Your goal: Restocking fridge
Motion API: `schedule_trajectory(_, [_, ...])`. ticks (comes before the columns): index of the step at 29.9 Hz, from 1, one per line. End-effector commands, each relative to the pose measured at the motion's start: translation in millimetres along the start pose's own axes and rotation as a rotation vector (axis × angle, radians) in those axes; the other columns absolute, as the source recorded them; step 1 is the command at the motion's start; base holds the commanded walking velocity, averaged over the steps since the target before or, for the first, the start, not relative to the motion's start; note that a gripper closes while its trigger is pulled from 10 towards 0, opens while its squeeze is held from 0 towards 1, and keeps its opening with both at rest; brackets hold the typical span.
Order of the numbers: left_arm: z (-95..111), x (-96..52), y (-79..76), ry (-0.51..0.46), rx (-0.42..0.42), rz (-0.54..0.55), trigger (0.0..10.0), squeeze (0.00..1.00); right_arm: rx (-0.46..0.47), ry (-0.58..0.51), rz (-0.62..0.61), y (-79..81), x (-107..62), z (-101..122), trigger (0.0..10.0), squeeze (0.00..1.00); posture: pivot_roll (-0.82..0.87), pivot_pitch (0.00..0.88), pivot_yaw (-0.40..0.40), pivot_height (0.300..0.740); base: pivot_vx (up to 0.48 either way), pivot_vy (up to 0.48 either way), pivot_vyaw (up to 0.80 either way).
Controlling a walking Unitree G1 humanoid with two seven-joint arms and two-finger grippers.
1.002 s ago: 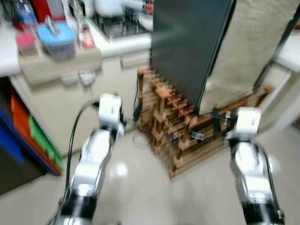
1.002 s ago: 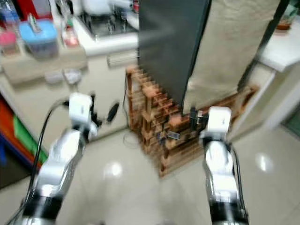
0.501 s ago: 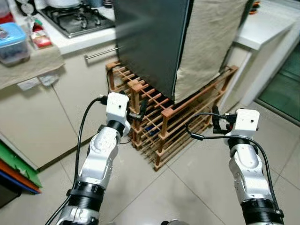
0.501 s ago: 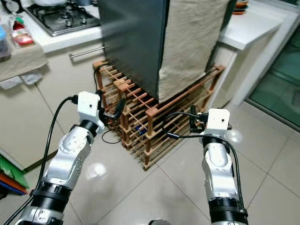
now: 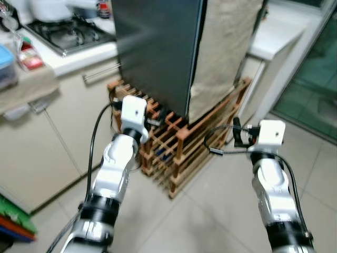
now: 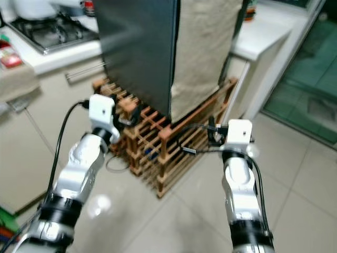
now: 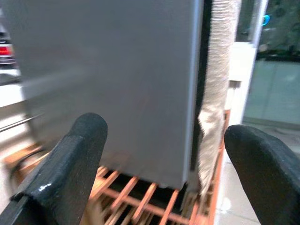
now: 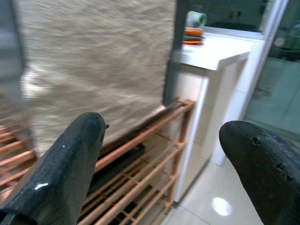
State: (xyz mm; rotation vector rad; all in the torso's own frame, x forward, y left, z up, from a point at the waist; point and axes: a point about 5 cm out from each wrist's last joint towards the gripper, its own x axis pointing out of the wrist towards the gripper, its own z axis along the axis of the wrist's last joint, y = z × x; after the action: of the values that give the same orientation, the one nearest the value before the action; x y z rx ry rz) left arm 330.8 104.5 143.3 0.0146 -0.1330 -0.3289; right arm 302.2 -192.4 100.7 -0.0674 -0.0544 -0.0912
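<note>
Two empty grippers, left gripper [image 7: 159,164] and right gripper [image 8: 159,164], jaws spread, face the fridge [image 5: 158,52] on its wooden rack [image 5: 179,142]; the robot is turning right.

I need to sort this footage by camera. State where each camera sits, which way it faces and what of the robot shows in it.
Head eyes: look forward and down at the dark fridge on its wooden rack; both silver arms show.
Left wrist: looks along the left gripper, open, at the fridge.
Right wrist: looks along the right gripper, open, at the beige cloth.
Shared: the rack.
</note>
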Motion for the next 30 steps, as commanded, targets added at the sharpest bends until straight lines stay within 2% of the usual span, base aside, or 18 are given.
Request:
schedule_trajectory(1, [1.6,3.0,-6.7,-0.009,-0.015,-0.024,10.0,0.0,-0.011,0.001,-0.005,-2.8,1.5,0.8,10.0,0.0,-0.1,0.0,-0.002,0.74,0.442,0.0,-0.71])
schedule_trajectory(7, [2.3,6.1,-7.3,-0.004,0.017,0.002,10.0,0.0,-0.013,0.005,-0.003,-3.1,1.5,-0.1,10.0,0.0,-0.1,0.0,-0.003,0.74,0.057,0.0,-0.68])
schedule_trajectory(19, [9.4,13.4,-6.1,-0.016,-0.012,0.002,10.0,0.0,-0.009,0.004,-0.001,-3.5,1.5,0.2,10.0,0.0,-0.11,0.0,0.0,0.74,0.0,0.0,-0.72])
schedule_trajectory(24, [10.0,20.0,-10.5,-0.005,0.017,-0.008,10.0,0.0,-0.013,0.009,-0.017,-5.6,1.4,-1.1,10.0,0.0,-0.11,0.0,0.001,0.74,0.0,0.0,-0.73])
schedule_trajectory(30, [10.2,22.0,-10.6,0.001,0.023,-0.001,10.0,0.0,-0.007,0.006,-0.04,-9.0,1.2,-1.3,10.0,0.0,-0.11,0.0,0.007,0.74,0.0,0.0,-0.42])
